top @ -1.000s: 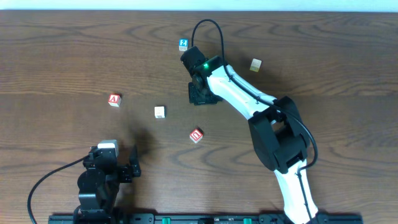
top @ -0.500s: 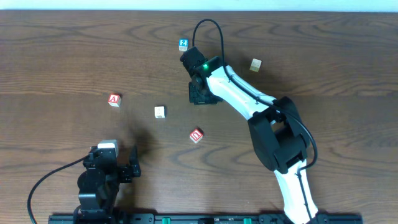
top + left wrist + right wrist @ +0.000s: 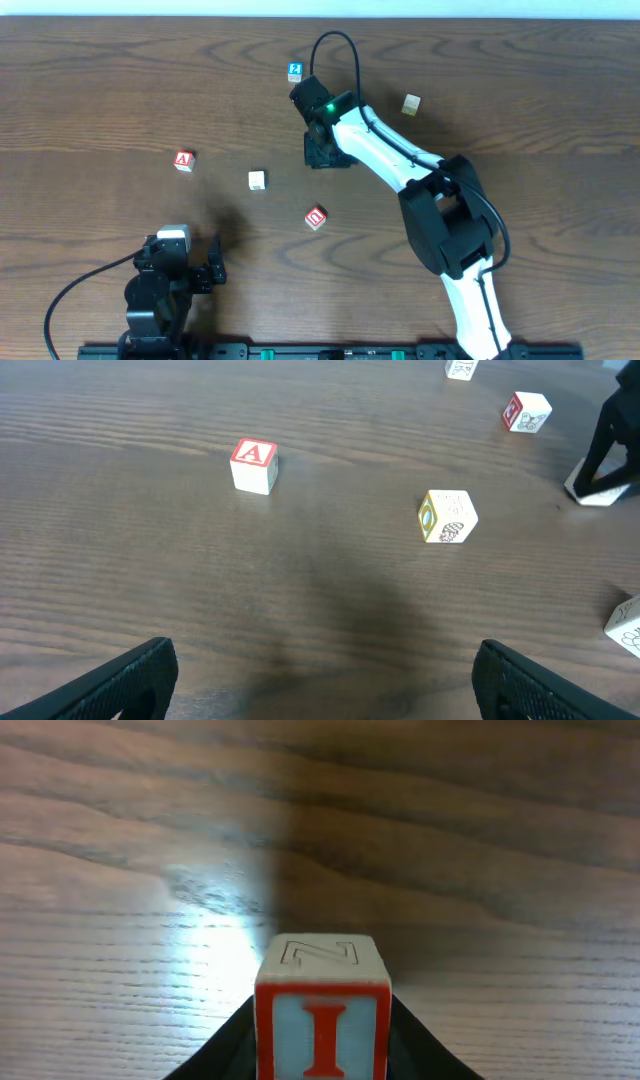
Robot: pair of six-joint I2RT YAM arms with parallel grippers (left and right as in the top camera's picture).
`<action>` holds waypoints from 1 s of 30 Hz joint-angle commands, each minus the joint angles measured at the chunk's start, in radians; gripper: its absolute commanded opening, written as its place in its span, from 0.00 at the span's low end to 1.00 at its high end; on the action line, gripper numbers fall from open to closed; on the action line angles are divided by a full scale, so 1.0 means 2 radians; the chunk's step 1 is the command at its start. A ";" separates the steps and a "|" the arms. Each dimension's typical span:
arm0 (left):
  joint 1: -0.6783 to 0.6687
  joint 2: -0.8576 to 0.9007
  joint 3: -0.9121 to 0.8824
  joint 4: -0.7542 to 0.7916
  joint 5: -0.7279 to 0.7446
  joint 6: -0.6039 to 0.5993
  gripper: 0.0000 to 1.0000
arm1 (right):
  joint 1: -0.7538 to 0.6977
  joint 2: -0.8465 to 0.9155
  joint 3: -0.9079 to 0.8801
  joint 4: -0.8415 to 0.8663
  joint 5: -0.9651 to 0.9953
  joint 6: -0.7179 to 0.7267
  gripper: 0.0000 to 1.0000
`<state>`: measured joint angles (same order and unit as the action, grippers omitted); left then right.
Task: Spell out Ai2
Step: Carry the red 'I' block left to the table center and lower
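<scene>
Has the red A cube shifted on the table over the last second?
No. The A cube sits at the same spot, left of the cream cube, in the overhead view.

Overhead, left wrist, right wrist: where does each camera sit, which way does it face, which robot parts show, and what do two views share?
Overhead: above the table, looking straight down; left arm and right arm show.
Left wrist: on the left gripper, facing across the table at the A block; its fingertips show.
Right wrist: low over the table, facing the I block between its own fingers.
Shared: overhead and left wrist both show the A block.
</scene>
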<state>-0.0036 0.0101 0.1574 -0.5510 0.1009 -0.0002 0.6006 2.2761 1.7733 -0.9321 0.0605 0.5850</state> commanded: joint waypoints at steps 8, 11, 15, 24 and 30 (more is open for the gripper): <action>0.002 -0.003 -0.005 0.001 -0.002 -0.001 0.95 | 0.004 0.001 -0.010 -0.002 0.007 0.007 0.45; 0.002 -0.003 -0.005 0.001 -0.002 -0.001 0.95 | 0.004 0.001 -0.010 0.001 0.008 0.006 0.45; 0.002 -0.003 -0.005 0.001 -0.002 -0.001 0.95 | 0.003 0.001 -0.010 0.010 0.010 0.006 0.45; 0.002 -0.003 -0.005 0.001 -0.002 -0.001 0.95 | 0.001 0.001 -0.010 0.015 0.026 0.002 0.44; 0.002 -0.003 -0.005 0.001 -0.002 -0.001 0.95 | 0.000 0.001 -0.010 0.023 0.034 0.003 0.43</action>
<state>-0.0036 0.0101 0.1574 -0.5510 0.1009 -0.0002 0.6003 2.2768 1.7580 -0.8925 0.1043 0.5884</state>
